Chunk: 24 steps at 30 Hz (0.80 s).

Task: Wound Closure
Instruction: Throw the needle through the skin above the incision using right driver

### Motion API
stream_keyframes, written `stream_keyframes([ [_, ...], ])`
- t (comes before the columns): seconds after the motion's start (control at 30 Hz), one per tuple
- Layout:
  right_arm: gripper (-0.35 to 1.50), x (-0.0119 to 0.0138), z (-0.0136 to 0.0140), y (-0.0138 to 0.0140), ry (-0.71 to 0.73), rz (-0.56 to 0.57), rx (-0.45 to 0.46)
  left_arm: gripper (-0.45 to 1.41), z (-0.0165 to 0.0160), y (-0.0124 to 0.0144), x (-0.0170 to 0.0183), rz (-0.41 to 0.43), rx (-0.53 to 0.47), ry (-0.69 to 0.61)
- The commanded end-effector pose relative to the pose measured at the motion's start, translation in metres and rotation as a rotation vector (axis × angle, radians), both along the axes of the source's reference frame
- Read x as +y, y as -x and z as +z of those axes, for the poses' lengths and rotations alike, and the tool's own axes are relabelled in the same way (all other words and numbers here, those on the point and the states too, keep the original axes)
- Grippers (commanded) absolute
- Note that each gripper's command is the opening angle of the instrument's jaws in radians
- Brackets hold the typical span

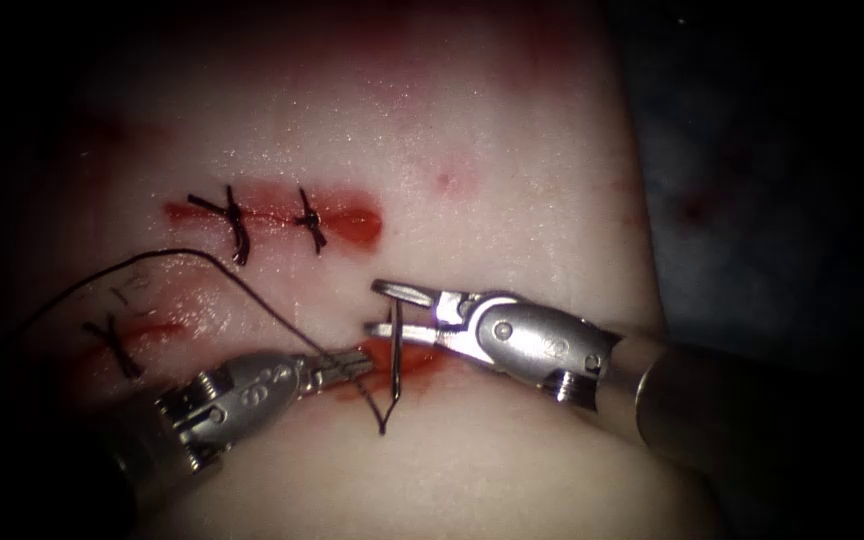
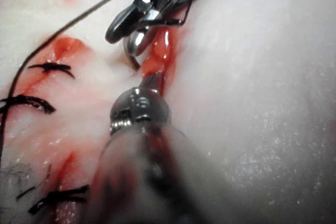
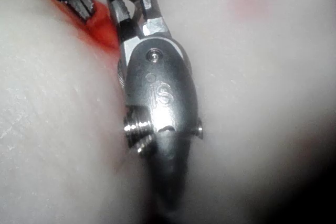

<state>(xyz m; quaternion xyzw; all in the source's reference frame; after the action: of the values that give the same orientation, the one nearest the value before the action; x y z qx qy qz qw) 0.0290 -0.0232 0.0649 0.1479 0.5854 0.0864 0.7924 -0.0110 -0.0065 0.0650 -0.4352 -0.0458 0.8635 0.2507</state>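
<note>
The left tool (image 1: 347,365) is beside the needle (image 1: 393,375) at the near cut (image 1: 422,360), while the right tool (image 1: 397,308) has wide fingers around its upper part; in my judgement they must close squarely.

needle (image 1: 393,365): its upper stretch passes between the spread jaws of the right tool (image 1: 384,308); whether either jaw touches it cannot be told; how deep its far end sits in the tissue (image 1: 512,160) is hidden.
left tool (image 1: 357,362): jaw tips lie against the red fluid (image 1: 422,362) just beside the needle; their state and hold cannot be told.
left tool shaft (image 2: 142,182): blurred, cut off by the edge.
thread (image 1: 152,262): its far end runs into darkness beyond the left tool.
</note>
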Motion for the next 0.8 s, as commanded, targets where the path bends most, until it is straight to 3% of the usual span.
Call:
stream_keyframes([
  [0.03,-0.35,0.0001,0.0005,-0.0007,-0.002,0.001,-0.001,-0.32,0.0006,0.0005,0.0001,0.000,0.000,0.001],
  [0.3,-0.35,0.0025,-0.0002,-0.0007,-0.022,0.055,0.000,-0.32,0.0003,0.0008,-0.0003,-0.005,0.004,0.001],
  [0.8,-0.35,0.0076,-0.0006,-0.0021,-0.436,0.133,0.005,-0.32,-0.0006,0.0016,-0.0012,-0.012,0.000,-0.008],
])
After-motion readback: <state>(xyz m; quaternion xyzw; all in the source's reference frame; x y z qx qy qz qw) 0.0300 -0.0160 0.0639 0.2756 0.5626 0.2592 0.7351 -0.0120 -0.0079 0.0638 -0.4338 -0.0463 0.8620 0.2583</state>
